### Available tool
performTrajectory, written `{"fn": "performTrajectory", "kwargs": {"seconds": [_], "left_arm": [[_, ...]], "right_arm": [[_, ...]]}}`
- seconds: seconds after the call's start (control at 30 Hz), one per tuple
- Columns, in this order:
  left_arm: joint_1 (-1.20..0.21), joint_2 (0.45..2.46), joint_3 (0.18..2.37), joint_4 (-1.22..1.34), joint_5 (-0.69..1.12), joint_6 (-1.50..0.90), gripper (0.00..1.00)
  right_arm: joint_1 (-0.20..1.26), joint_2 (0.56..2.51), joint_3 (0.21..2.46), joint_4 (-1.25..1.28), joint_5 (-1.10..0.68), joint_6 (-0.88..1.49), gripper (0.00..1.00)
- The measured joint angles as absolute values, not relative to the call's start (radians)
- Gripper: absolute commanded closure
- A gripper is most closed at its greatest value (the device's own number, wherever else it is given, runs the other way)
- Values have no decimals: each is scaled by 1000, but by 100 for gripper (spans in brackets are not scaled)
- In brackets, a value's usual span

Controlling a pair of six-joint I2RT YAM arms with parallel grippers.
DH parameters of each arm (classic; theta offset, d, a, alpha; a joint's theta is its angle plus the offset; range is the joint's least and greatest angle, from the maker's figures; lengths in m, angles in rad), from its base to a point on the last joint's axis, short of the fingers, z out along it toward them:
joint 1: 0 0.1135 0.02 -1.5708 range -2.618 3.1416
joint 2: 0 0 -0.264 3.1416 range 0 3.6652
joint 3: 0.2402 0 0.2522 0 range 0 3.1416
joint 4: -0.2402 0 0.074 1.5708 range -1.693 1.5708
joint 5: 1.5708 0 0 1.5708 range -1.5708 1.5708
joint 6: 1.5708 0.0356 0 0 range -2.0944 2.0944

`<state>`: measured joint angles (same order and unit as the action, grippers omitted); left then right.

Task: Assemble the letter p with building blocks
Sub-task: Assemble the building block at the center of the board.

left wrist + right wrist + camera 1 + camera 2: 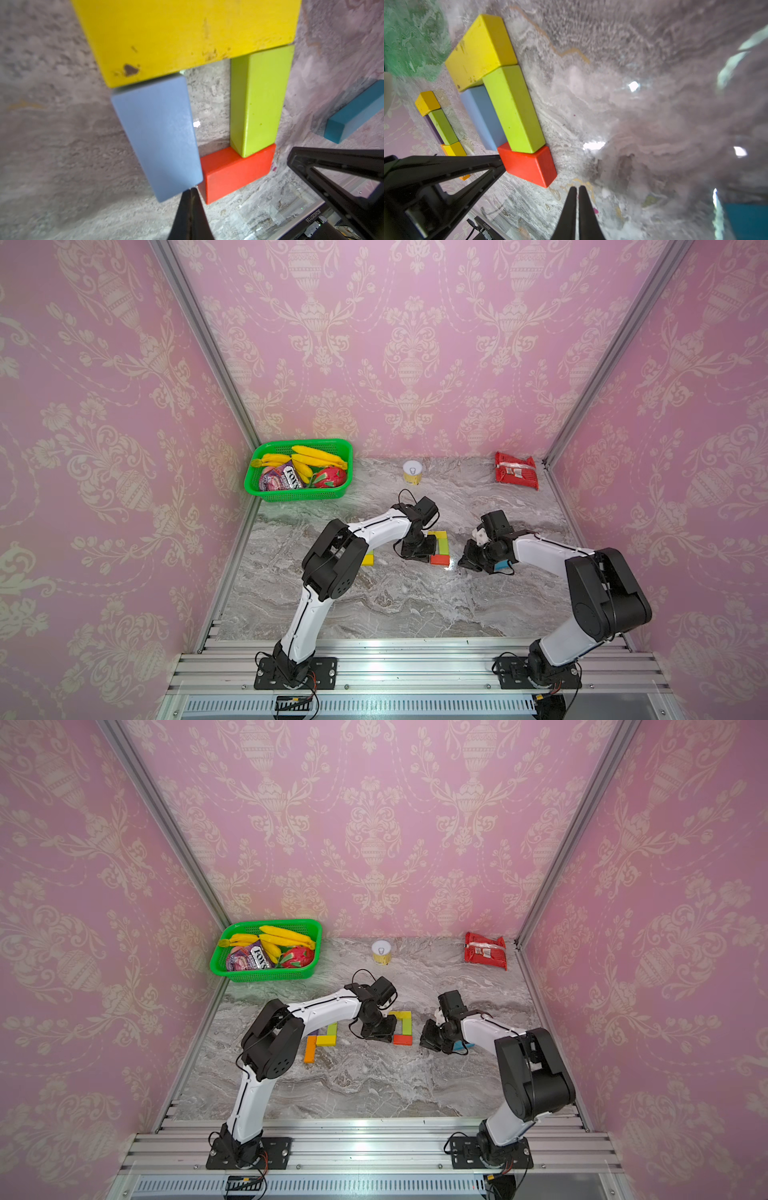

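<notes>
Left gripper (192, 189) closed by light-blue block (158, 135), right gripper (577, 188) closed; FOX'S packet (286, 480) in basket (303, 495)

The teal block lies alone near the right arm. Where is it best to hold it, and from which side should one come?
Probably at mid-length, across the two long sides of the teal block, coming down from above. It lies flat on the table, no other block touches it, and its width is narrow. The right end effector, shut, must open first.
</notes>
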<state>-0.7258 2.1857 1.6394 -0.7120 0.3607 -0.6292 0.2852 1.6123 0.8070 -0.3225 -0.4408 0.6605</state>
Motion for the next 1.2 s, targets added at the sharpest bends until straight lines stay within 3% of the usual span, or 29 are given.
{"fn": "performTrajectory", "kwargs": {"seconds": [1.2], "left_arm": [[-737, 2194, 1642, -712, 372, -628, 100]], "right_arm": [[281, 1637, 794, -249, -492, 661, 91]]}}
